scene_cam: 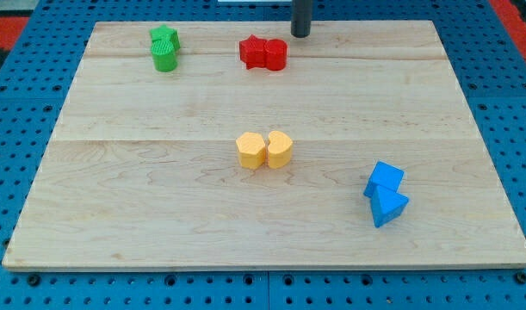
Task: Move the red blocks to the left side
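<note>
Two red blocks touch side by side near the view's top centre: a red star-shaped block (254,51) on the left and a red rounded block (275,56) on the right. My tip (300,34) is at the board's top edge, just up and to the right of the red pair, a small gap away from them. The wooden board (159,198) carries all the blocks.
Two green blocks (164,47) sit together at the view's top left. A yellow hexagon block (250,150) and a yellow rounded block (280,149) touch at the centre. Two blue blocks (385,194) sit at the lower right. A blue pegboard surrounds the board.
</note>
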{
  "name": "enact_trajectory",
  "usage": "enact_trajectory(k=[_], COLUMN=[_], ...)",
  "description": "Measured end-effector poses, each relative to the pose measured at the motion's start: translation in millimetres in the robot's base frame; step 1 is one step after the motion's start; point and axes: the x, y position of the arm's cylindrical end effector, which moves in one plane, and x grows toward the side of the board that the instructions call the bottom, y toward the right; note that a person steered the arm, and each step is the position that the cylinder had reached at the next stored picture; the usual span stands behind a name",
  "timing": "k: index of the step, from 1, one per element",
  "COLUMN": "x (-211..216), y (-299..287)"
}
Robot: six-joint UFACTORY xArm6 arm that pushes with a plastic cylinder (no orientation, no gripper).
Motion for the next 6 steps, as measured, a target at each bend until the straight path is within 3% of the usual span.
enact_trajectory(k=[2, 6], x=[32.8, 36.6], y=[15.0, 16.8])
